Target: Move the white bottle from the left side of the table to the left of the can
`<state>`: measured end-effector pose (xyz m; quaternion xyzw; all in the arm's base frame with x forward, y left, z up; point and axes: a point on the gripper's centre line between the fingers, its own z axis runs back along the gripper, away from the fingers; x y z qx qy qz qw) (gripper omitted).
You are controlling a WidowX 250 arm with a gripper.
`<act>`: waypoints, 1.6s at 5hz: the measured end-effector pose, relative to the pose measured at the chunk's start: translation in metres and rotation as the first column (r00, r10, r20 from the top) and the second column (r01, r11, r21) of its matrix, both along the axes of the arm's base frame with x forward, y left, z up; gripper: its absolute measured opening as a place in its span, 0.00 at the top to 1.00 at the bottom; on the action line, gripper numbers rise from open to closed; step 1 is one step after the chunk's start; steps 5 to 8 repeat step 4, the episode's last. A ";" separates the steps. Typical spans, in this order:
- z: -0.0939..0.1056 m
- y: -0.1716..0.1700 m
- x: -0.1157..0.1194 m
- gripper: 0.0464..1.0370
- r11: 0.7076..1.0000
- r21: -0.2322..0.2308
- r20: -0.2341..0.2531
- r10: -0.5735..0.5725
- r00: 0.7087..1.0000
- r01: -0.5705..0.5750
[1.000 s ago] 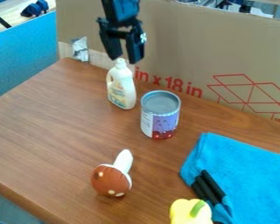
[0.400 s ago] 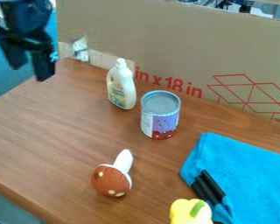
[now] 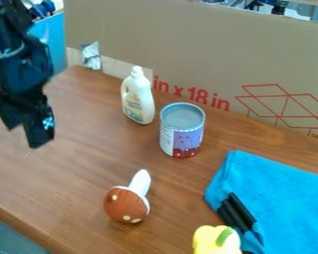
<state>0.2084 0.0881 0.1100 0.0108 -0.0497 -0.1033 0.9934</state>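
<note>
Jaws apart, with a visible gap between them and nothing held, the black gripper (image 3: 22, 136) hangs at the left over the brown wooden table (image 3: 75, 168), pointing down at a slant. Behind it, at the far left, stands a blue panel (image 3: 55, 42). A little to the right, a crumpled silver piece (image 3: 91, 55) sits at the lower left part of the cardboard (image 3: 208, 44), which rises along the far side of the table and bears red lettering and red line-drawn shapes towards the right.

Nearest to the gripper, though well apart from it, are two things to its right. On the near side, the toy mushroom (image 3: 127, 202) lies on the table, its rust-brown cap with pale spots towards the near left and its white stem pointing far and slightly right. Farther back, the white bottle (image 3: 137, 99) stands upright near the cardboard, with its handle on the left and a label on its front.

Just beside the bottle, to the right and slightly nearer, the can (image 3: 182, 131) stands upright, with a grey top and a purple and red label. Near right is a yellow toy pepper (image 3: 214, 240) with a green stem, partly cut off by the view's edge. Just beyond it, black rods (image 3: 238, 211) lie on the left part of the bright blue cloth (image 3: 281, 198), which spreads over the table at the right.
</note>
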 end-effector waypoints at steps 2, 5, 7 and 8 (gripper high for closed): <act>-0.002 -0.008 0.001 0.03 0.998 -0.043 0.012 -0.037 0.999 0.037; -0.002 -0.008 0.001 0.03 0.998 -0.044 0.013 -0.036 0.999 0.037; -0.002 -0.008 0.001 0.03 0.998 -0.044 0.013 -0.036 0.999 0.037; -0.002 -0.008 0.001 0.03 0.998 -0.044 0.013 -0.036 0.999 0.037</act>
